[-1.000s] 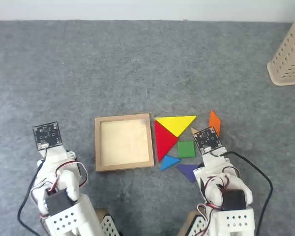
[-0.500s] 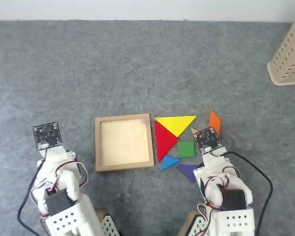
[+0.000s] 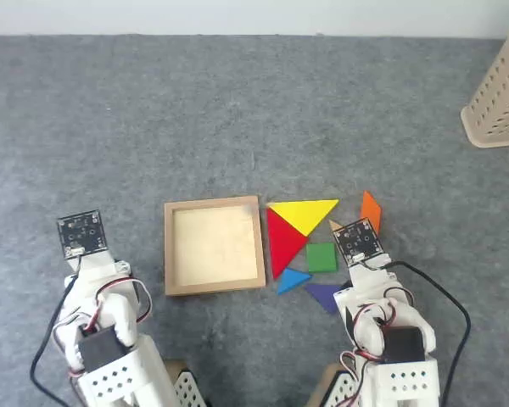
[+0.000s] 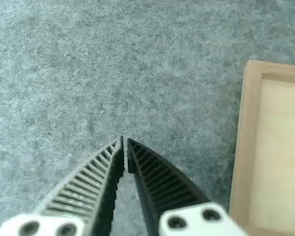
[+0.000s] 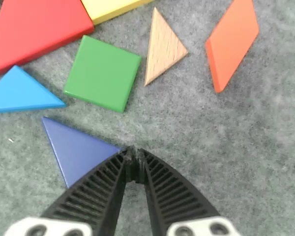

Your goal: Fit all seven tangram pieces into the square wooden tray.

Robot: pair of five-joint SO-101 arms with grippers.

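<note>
Seven pieces [image 3: 321, 257] lying right of tray [image 3: 169, 248], left gripper [image 4: 124, 143] hovering left of it, right gripper [image 5: 134, 153] hovering right, both pinched together.

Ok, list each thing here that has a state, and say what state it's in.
Tray: empty
Red triangle: outside tray, flat
Yellow triangle: outside tray, flat
Green square: outside tray, flat
Light blue triangle: outside tray, flat
Dark blue triangle: outside tray, flat
Wooden triangle: outside tray, flat
Orange parallelogram: outside tray, flat
Left gripper: shut, empty
Right gripper: shut, empty
</note>
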